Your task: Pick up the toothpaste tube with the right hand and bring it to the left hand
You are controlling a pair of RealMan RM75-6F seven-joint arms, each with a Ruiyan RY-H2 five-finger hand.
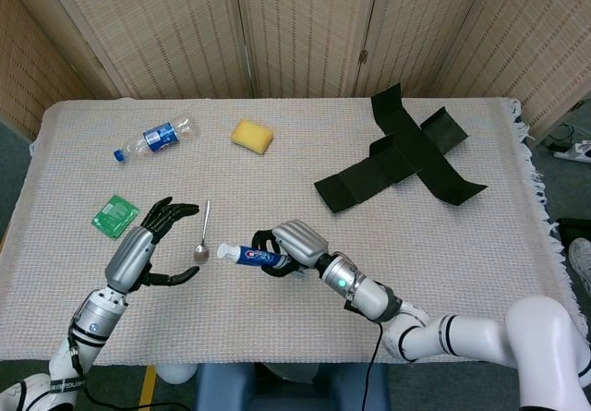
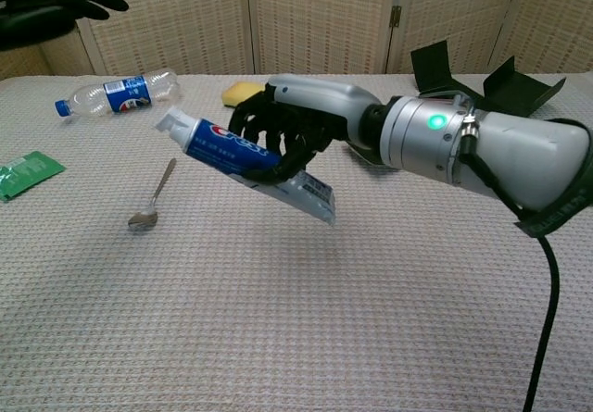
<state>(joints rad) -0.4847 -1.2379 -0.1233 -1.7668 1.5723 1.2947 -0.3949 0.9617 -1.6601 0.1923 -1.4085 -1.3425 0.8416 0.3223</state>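
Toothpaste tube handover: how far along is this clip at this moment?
Pickup is done: the right hand grips the blue-and-white toothpaste tube off the woven table cover, cap aimed left. The left hand waits with fingers apart, holding nothing. Closing the gap between them is what remains.

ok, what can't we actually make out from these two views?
- Left hand: chest view cuts it off at the top-left edge; only dark fingers show.
- Toothpaste tube: the middle is covered by the right hand; in the head view the hand hides the tube's tail end.
- Green packet: print too small to read in the head view; the left edge crops it in the chest view.
- Water bottle: label text too small in both views.
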